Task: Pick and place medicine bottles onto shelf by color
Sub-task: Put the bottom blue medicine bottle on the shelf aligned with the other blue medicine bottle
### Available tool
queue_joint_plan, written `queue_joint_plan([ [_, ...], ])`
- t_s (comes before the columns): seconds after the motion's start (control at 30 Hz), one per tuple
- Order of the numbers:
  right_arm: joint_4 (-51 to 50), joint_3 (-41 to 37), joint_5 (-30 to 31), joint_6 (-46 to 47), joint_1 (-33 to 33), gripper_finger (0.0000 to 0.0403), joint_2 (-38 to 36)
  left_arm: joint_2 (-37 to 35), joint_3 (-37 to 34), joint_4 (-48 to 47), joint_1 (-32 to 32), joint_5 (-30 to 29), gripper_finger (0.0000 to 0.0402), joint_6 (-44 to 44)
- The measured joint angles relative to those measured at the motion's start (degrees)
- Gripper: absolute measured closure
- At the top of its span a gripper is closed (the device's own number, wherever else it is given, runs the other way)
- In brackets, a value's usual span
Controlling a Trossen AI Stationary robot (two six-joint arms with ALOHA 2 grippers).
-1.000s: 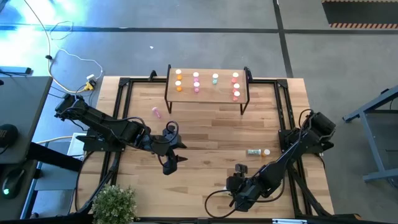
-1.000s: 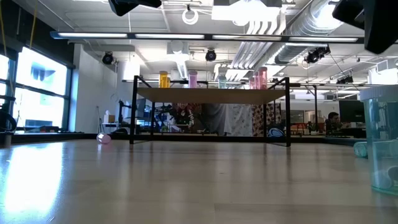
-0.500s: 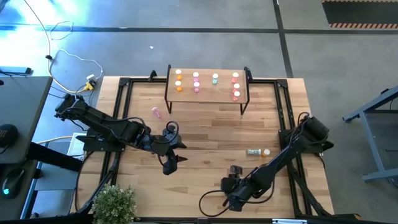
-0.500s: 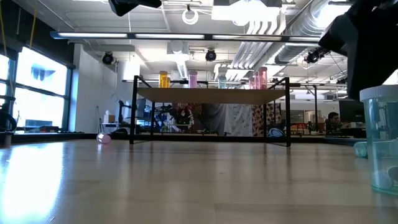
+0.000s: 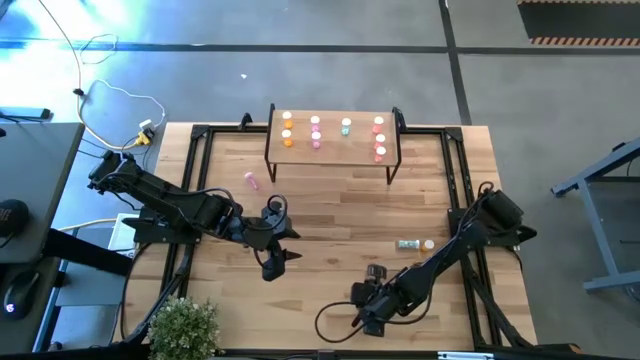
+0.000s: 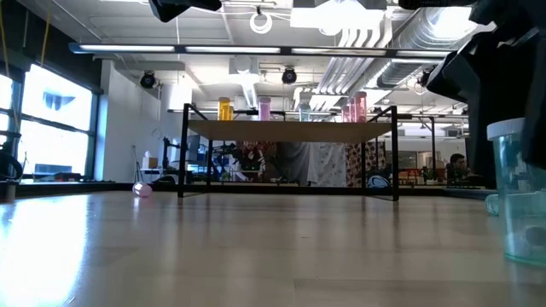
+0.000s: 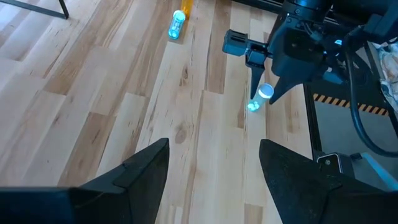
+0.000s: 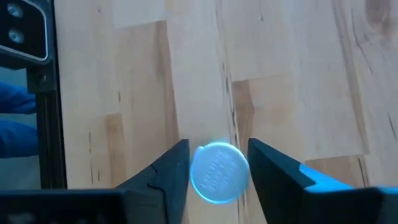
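Bright ceiling lights [image 6: 256, 19] glaring overhead, pale sheen across counter [image 6: 51, 247], nearest bottle [image 6: 519, 196] blurred, blue window glare.

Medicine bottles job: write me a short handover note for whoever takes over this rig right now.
Left tool: open, holding nothing, waiting above the table's left half.
Right tool: down at an upright teal bottle near the table's front edge; the bottle stands on the wood, not lifted.
Done: the shelf carries bottles in colour columns: orange, pink, teal, red.
Left: that teal bottle, plus three lying loose: a pink bottle in front of the shelf's left end, and a second teal bottle with an orange bottle beside it on the right side.
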Motion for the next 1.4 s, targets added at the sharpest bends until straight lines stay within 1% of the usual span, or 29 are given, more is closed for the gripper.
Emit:
queue_joint_plan([
  [0.13, 0.1, 0.0, 0.0, 0.0, -0.3, 0.0287, 0.0, 0.0, 0.0, 0.0, 0.0, 0.0, 0.0161, 0.1],
  [0.27, 0.1, 0.0, -0.5, 0.8, -0.3, 0.0304, 0.0, 0.0, 0.0, 0.0, 0.0, 0.0, 0.0161, 1.7],
  [0.47, 0.2, 0.0, -0.7, 2.0, -0.3, 0.0296, 0.0, 0.0, 0.0, 0.0, 0.1, 0.0, 0.0161, 3.1],
  [0.67, 1.1, 0.0, -0.8, 4.2, -0.5, 0.0299, -0.1, 0.0, 0.0, -0.1, 0.6, 0.0, 0.0161, 3.6],
  [0.8, 2.5, 0.0, -0.6, 6.5, -2.0, 0.0299, -1.9, -1.6, 0.1, -0.9, 2.1, 0.1, 0.0161, 5.6],
  [1.07, 2.6, 0.0, 7.5, 6.7, -8.6, 0.0299, -9.7, -8.8, 0.1, -2.2, 6.5, 0.0, 0.0161, 10.3],
  [1.23, 2.6, 0.0, 11.3, 2.9, -15.3, 0.0299, -15.9, -12.0, 0.1, -2.3, 9.1, 0.0, 0.0161, 12.2],
  [1.4, 2.9, 0.0, 11.6, -4.7, -23.7, 0.0299, -22.9, -13.1, 0.1, -2.4, 12.1, 0.0, 0.0161, 15.0],
])
